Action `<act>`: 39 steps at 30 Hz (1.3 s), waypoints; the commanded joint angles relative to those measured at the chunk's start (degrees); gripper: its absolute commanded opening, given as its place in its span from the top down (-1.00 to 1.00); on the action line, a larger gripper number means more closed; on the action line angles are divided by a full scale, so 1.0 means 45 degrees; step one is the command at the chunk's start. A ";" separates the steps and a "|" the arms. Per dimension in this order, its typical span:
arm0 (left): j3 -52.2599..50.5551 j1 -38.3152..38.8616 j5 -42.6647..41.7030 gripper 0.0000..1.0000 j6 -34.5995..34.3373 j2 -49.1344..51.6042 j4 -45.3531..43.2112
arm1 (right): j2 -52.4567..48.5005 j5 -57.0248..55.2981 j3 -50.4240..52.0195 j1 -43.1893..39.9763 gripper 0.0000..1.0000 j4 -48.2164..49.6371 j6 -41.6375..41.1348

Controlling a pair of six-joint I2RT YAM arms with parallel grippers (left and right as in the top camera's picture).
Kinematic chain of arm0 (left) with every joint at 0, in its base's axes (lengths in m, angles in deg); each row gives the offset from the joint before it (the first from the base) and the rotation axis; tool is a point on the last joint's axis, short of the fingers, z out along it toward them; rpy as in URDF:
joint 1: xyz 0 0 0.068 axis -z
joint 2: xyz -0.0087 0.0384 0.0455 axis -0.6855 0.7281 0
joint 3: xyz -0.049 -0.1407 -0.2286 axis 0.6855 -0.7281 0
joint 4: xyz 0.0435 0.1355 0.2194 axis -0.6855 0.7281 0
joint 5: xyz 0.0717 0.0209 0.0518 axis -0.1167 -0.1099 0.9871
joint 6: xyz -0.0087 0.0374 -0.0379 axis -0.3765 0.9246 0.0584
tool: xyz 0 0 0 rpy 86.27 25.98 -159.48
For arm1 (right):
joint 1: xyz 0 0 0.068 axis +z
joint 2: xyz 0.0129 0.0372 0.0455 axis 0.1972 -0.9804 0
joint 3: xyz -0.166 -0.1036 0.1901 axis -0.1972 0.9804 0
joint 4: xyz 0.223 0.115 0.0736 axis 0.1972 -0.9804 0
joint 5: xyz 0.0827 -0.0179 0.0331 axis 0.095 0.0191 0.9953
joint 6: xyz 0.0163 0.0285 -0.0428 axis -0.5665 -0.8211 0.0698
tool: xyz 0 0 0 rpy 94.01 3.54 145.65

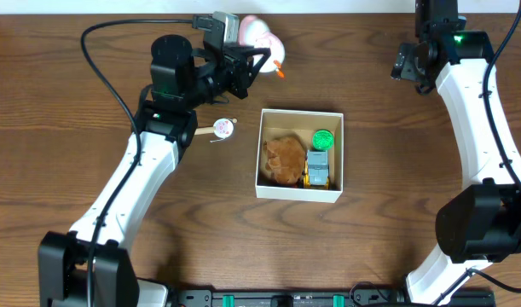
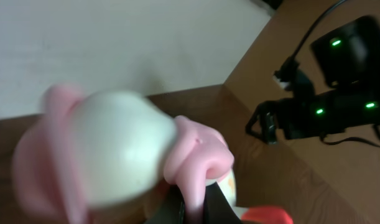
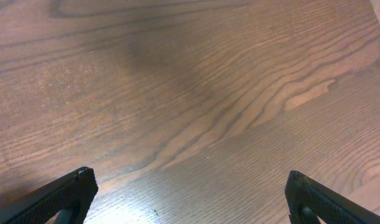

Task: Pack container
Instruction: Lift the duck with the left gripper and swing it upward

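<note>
Container (image 1: pixel 298 194) mid-table, open side up, white walls, brown floor. Well placed between both arms, within reach of either. Already loaded in part: brown plush (image 1: pixel 282 159) against the left wall, green disc (image 1: pixel 323 138) in the far right corner, small yellow-and-grey toy vehicle (image 1: pixel 317 170) just beside the plush on the near right. Bare floor showing only along the far edge, left of the disc; likely the one slot left for something bulky.

Outside the box, to its left: small round badge on a stick (image 1: pixel 222 128), flat on the table (image 1: pixel 72 102), well clear of the wall. Not yet packed.

Further out, toward the far edge: left gripper (image 1: pixel 253 58) clamped on a pink-and-white soft toy (image 1: pixel 260 36), by the look of it lifted off the wood. Toy filling the left wrist view (image 2: pixel 115 155), blurred, dark finger beneath it. Grip low on the body, bulk of the toy forward of the fingers; probably leaves it free to drop straight down once over the box. Judged step: carry toward the container, release over the open far strip.

Right gripper (image 1: pixel 409 66) at the far right, well apart from the box. Spread wide in its own wrist view (image 3: pixel 190 196), nothing between the fingers, bare wood below. Parked clear, presumably to leave the left arm its path.
</note>
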 commanded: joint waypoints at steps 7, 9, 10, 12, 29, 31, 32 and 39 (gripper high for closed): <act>0.0257 -0.0029 -0.0476 0.88 0.0685 0.0719 0.0432 | 0.0175 -0.0073 -0.0209 -0.0102 -0.98 -0.0010 0.0102; 0.0257 -0.0034 -0.0563 0.88 0.0665 0.0685 0.0874 | 0.0175 -0.0073 -0.0209 -0.0102 -0.98 -0.0010 0.0102; 0.0257 -0.0044 -0.0563 0.88 0.0539 0.0685 0.0981 | 0.0175 -0.0073 -0.0209 -0.0102 -0.99 -0.0010 0.0102; 0.0257 -0.0053 -0.0559 0.88 0.0131 0.0685 0.0971 | 0.0175 -0.0073 -0.0209 -0.0102 -0.99 -0.0010 0.0102; 0.1297 -0.0078 -0.0554 0.88 0.0962 0.0505 -0.0563 | 0.0175 -0.0073 -0.0209 -0.0102 -0.99 -0.0010 0.0102; 0.1783 0.0015 -0.0500 0.88 0.1360 0.0505 -0.0452 | 0.0175 -0.0073 -0.0209 -0.0102 -0.98 -0.0010 0.0107; 0.2108 0.0049 -0.0491 0.88 0.1671 0.0505 -0.0248 | 0.0175 -0.0073 -0.0209 -0.0102 -0.98 -0.0010 0.0102; 0.4702 0.0568 0.2215 0.88 0.5168 0.0549 0.4915 | 0.0175 -0.0073 -0.0209 -0.0102 -0.98 -0.0010 0.0102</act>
